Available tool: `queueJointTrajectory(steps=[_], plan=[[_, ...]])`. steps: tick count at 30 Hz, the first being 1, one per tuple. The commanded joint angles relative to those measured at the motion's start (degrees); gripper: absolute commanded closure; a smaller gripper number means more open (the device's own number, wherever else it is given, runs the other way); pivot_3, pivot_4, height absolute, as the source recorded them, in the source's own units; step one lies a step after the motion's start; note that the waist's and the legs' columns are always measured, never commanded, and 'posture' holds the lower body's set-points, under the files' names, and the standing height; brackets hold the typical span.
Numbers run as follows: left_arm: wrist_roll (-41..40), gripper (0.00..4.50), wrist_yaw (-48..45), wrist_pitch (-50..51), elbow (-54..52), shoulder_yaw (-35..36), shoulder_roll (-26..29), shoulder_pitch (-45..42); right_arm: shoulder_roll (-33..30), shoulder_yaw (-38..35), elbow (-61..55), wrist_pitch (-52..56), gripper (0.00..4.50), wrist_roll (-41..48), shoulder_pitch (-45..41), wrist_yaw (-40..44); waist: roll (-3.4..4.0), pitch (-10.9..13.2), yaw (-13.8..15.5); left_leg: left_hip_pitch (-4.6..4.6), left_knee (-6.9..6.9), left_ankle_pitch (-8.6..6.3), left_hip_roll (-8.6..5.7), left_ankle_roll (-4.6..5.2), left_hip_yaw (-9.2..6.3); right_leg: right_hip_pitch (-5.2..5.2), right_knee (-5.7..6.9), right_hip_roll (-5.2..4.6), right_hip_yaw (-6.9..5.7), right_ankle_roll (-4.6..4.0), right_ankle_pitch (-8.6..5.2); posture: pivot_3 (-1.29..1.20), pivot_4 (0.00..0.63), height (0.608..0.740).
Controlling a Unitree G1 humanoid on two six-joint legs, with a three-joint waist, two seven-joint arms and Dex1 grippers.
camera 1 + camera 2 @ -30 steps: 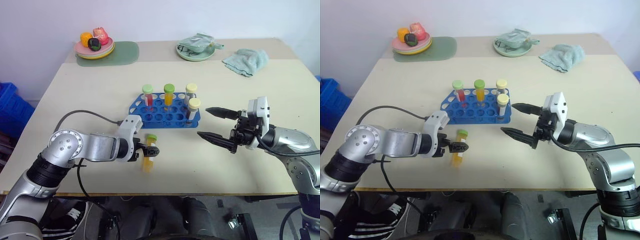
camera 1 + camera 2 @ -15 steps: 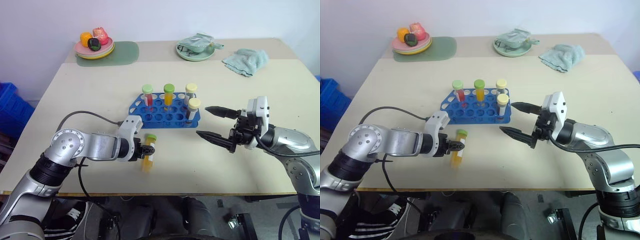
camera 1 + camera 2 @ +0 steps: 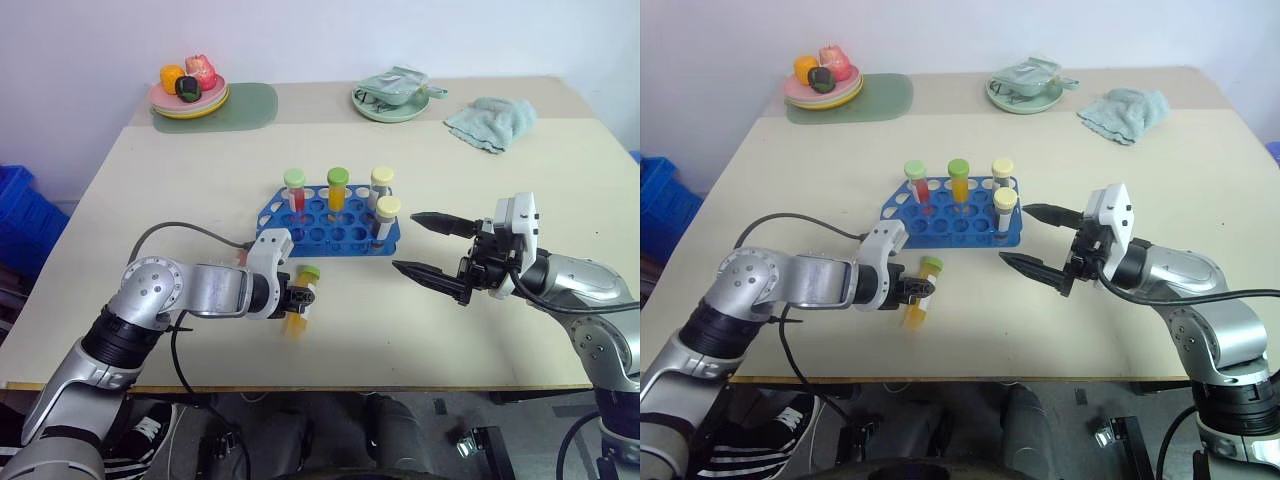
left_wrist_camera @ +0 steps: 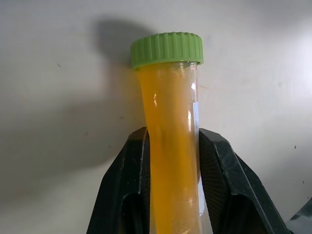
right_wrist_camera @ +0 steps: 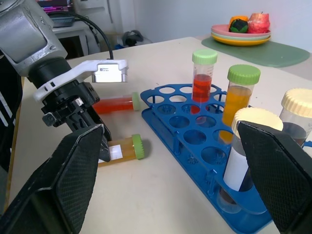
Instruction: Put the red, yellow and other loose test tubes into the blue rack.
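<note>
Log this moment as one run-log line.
left gripper: shut on yellow tube, lying on table | right gripper: open, empty | blue rack: four tubes standing

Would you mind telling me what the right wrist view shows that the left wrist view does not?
Right wrist view: the rack with four tubes standing in it, a red tube lying near it, a fruit plate. Left wrist view: the left tool shut on the yellow tube below its green cap. Both: that tube, the left tool, the table.
</note>
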Motion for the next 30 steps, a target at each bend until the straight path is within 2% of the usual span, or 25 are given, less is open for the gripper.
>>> queueJointTrajectory(steps=[1,7,11,15,18,22,24,27,30], plan=[[0.2,3.43,-2.1,1.2,-1.3,2.9,2.4,-0.3,0.2,-0.7,-1.6,-1.2,0.0,-0.4,-0.1,0.2,0.0,0.0,0.0,0.0,0.0,0.0,0.0,0.0,0.0,0.0,0.0,0.0,0.0,0.0,0.0,0.0,0.15,0.74],[1.6,3.43,-17.8,8.4,-8.5,4.5,15.8,-2.8,0.0,-1.2,-1.1,-1.7,0.0,-0.8,0.2,0.7,0.0,0.0,-0.3,-0.04,-0.07,0.0,0.02,-0.01,0.12,-0.19,0.1,0.07,0.06,0.0,0.0,0.0,0.15,0.74],[20.4,3.43,-34.1,1.8,-17.7,10.6,16.1,0.9,-0.1,-1.5,-1.6,-1.0,0.0,-0.4,0.5,1.0,0.0,0.0,0.1,-0.03,-0.03,0.0,-0.06,0.0,0.09,-0.03,-0.01,0.02,0.06,0.0,0.0,0.0,0.15,0.74],[41.6,3.43,-50.6,-14.3,-24.9,13.9,13.7,9.7,-0.3,-2.0,-2.3,-0.7,0.0,0.1,1.4,1.4,0.02,0.0,-0.1,-0.03,-0.11,0.0,0.0,0.0,0.17,-0.09,-0.06,0.03,0.06,0.0,0.0,0.0,0.15,0.74],[52.8,3.43,-58.8,-25.3,-26.2,15.9,10.5,16.6,0.3,-2.3,-3.0,-1.0,0.0,0.3,0.9,0.5,0.02,0.0,-0.1,-0.01,-0.16,0.0,0.07,0.0,0.31,-0.11,-0.09,0.05,0.1,-0.02,0.01,0.0,0.15,0.74],[68.7,3.43,-70.4,-43.1,-24.4,14.8,5.9,24.0,0.6,-2.6,-3.9,-0.2,0.0,1.3,0.9,-0.4,0.02,0.0,0.1,-0.03,-0.16,-0.01,0.09,0.01,0.38,-0.09,-0.15,0.02,0.11,-0.02,0.02,0.0,0.15,0.74],[73.4,3.43,-72.8,-48.6,-21.1,15.0,2.8,25.2,0.4,-2.6,-3.8,-0.5,0.0,1.0,1.4,-0.5,0.01,0.0,0.3,-0.03,-0.14,-0.02,0.08,0.04,0.38,-0.03,-0.21,0.01,0.11,-0.03,0.02,0.0,0.15,0.74],[81.4,3.43,-75.7,-57.2,-13.5,15.2,-1.3,22.4,0.1,-3.0,-3.4,-0.4,0.0,1.2,1.1,-0.6,0.0,0.0,0.3,-0.03,-0.07,-0.03,0.07,0.07,0.34,0.02,-0.22,0.02,0.08,0.03,0.06,0.0,0.15,0.74],[84.0,3.43,-79.0,-62.5,-5.9,15.9,-4.9,17.7,0.2,-2.8,-3.2,-0.4,0.0,1.1,0.5,-0.9,-0.01,0.0,0.3,-0.03,-0.05,-0.03,0.06,0.08,0.33,0.03,-0.21,0.02,0.07,0.06,0.08,0.0,0.15,0.74]])
